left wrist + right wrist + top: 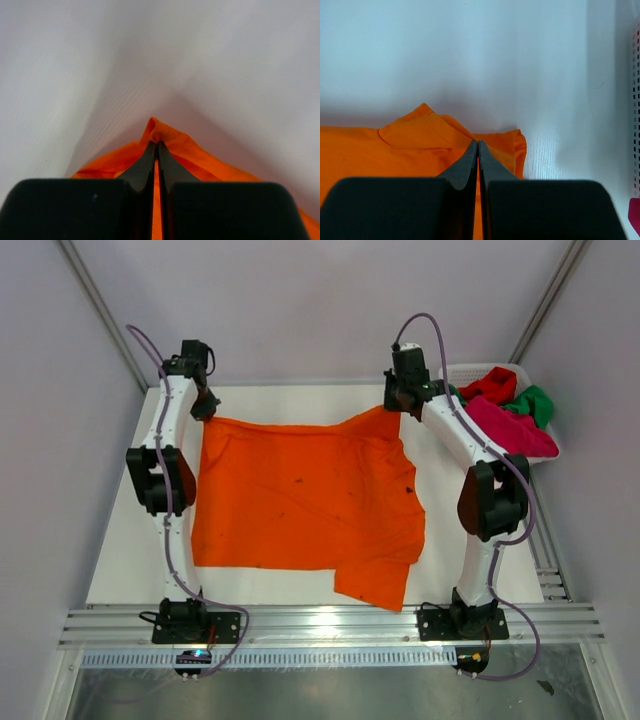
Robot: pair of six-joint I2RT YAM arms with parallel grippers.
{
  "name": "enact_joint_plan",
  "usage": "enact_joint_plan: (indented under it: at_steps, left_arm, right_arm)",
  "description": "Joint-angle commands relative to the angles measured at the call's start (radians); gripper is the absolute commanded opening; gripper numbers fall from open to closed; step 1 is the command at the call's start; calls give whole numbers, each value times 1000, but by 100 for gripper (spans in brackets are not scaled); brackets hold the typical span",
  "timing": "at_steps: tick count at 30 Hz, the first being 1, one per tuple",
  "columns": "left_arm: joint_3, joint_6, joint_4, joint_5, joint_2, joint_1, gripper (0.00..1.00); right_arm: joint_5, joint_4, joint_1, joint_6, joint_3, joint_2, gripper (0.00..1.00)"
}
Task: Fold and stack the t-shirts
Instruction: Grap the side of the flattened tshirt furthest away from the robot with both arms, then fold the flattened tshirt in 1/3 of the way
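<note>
Basket holds red shirt, green shirt, magenta shirt.

Orange t-shirt is lying as soft, matt, creased cloth on the smooth white matt table. Left gripper and right gripper are showing matt black fingers. Basket, far right corner: white perforated plastic. Rail, near edge: ribbed shiny metal.

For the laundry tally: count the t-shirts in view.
4. The orange t-shirt lies spread on the table, far corners pinched by left hand and right hand. The red t-shirt, green t-shirt and pink t-shirt sit heaped in the basket, far right; more may hide beneath.
</note>
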Motion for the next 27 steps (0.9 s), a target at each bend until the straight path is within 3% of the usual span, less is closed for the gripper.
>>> enact_joint_plan:
  at_steps: [1,11,22,27]
  left_arm:
    - [40,29,-3,73,-87,1,1]
    - [36,86,12,117,-145,1,4]
    - [36,146,-23,-31,-135,1,4]
    - [34,143,-37,-16,-138,1,4]
  right_arm:
    - [13,-1,1,-14,25,-14,3]
    - [58,36,1,-39,37,-18,3]
    - [126,45,-17,-45,50,-27,3]
    - [117,61,-24,-39,30,-56,3]
